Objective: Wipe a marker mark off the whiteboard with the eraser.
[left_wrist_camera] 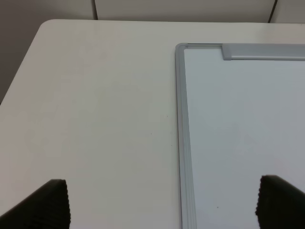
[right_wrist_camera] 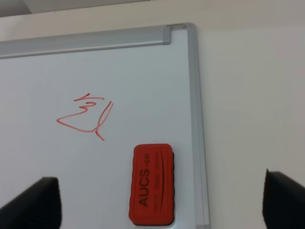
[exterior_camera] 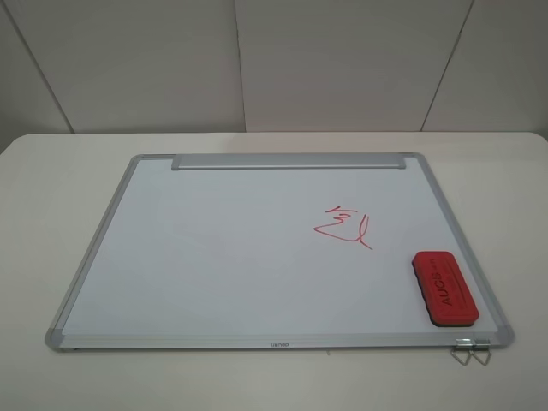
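Observation:
The whiteboard [exterior_camera: 214, 257] lies flat on the table, silver-framed. On its right half is a red zigzag scribble with a hooked tail [exterior_camera: 345, 227], also in the right wrist view [right_wrist_camera: 88, 117]. The slanted-box marker mark does not show in any view. The red eraser [exterior_camera: 444, 288] rests on the board near its right front corner, lettering up. My right gripper [right_wrist_camera: 159, 200] hangs open above the eraser [right_wrist_camera: 151, 183], not touching it. My left gripper [left_wrist_camera: 164, 202] is open over the board's left frame edge [left_wrist_camera: 181, 119]. Neither gripper appears in the exterior high view.
A silver tray strip [exterior_camera: 287, 161] runs along the board's far edge. Two metal clips [exterior_camera: 471, 351] stick out under the front right corner. The white table [exterior_camera: 34, 223] extends around the board, with a wall behind it.

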Available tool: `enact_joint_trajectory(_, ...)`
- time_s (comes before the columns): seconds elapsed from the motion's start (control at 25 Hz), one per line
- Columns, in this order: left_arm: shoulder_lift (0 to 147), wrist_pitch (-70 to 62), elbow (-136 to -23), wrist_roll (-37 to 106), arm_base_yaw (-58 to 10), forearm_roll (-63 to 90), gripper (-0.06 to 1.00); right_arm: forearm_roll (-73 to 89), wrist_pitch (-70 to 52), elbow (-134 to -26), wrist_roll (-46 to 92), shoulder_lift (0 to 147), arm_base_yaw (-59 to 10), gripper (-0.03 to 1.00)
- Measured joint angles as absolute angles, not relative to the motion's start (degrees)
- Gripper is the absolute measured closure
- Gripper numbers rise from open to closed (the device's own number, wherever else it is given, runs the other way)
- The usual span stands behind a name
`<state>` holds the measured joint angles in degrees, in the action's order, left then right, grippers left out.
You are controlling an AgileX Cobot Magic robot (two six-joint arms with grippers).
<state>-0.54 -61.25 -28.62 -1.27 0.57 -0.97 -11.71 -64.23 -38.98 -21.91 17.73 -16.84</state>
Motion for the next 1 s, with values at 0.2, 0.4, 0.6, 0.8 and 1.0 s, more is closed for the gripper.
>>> enact_joint_trajectory(0.2, -0.54, -61.25, -28.62, -1.27, 0.57, -0.97, 0.16, -11.76, -63.92, -35.31, -21.84, 13.39, -16.84, 0.22)
enact_joint_trajectory(0.4, -0.54, -61.25, -28.62, -1.27, 0.57, -0.97, 0.16, -11.8, -62.53, -30.56, -16.93, 8.46, -16.84, 0.22)
enact_joint_trajectory(0.6, -0.54, -61.25, -28.62, -1.27, 0.57, -0.97, 0.16, -9.74, -61.29, -29.97, -12.67, 5.43, -16.84, 0.22)
enact_joint_trajectory(0.8, -0.54, -61.25, -28.62, -1.27, 0.57, -0.97, 0.16, -9.09, -61.15, -29.88, -11.83, 4.58, -14.03, 0.22)
enact_joint_trajectory(1.0, -0.54, -61.25, -28.62, -1.27, 0.57, -0.97, 0.16, -8.65, -61.01, -29.88, -11.78, 4.58, -7.1, 0.22)
